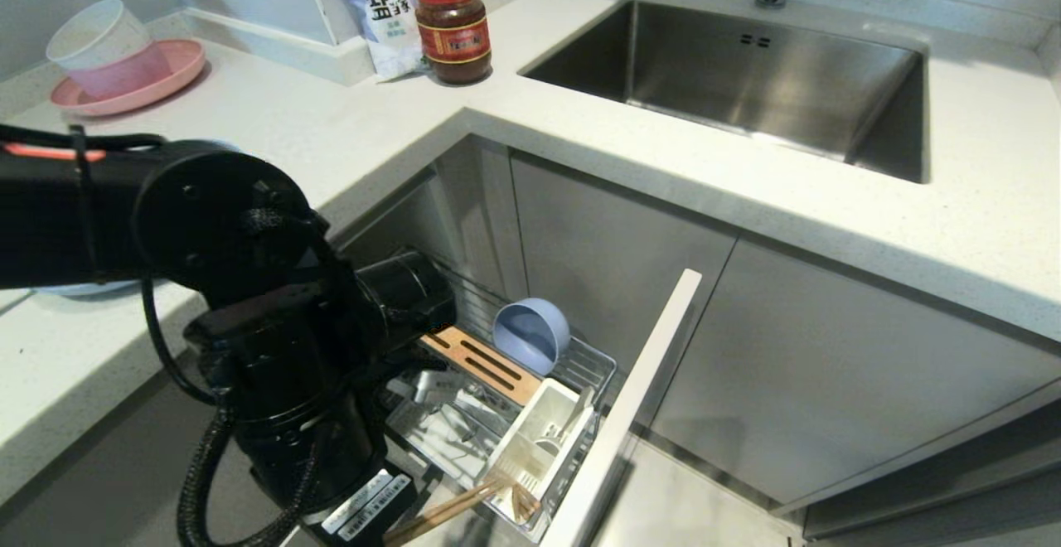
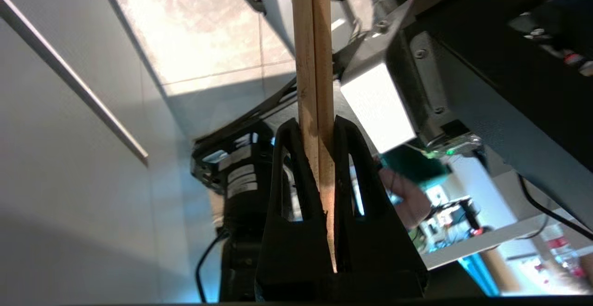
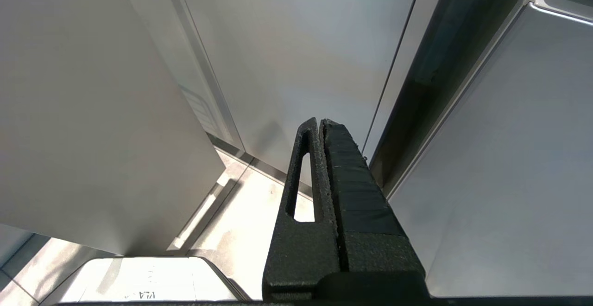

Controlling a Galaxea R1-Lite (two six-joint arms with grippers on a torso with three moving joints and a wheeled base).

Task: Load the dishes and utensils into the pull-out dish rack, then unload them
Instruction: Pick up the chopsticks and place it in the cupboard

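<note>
The pull-out dish rack (image 1: 601, 362) stands drawn out below the counter, its grey front panel (image 1: 634, 402) towards me. A small light-blue bowl (image 1: 530, 333) rests on its side by the wooden strip (image 1: 485, 362). A silver utensil (image 1: 580, 413) stands in the white caddy (image 1: 543, 435). My left gripper (image 2: 317, 123) is shut on the pair of wooden chopsticks (image 2: 315, 65). In the head view my arm hides its fingers, and the chopsticks (image 1: 452, 507) reach towards the caddy's near end. The light-blue plate (image 1: 83, 288) peeks out under my arm on the counter. My right gripper (image 3: 319, 121) hangs shut and empty beside cabinet fronts.
A pink plate with stacked white and pink bowls (image 1: 124, 75) sits at the counter's far left. A salt bag (image 1: 381, 8) and a red-lidded jar (image 1: 452, 29) stand by the steel sink (image 1: 746, 75). A person's hand (image 2: 407, 199) shows in the left wrist view.
</note>
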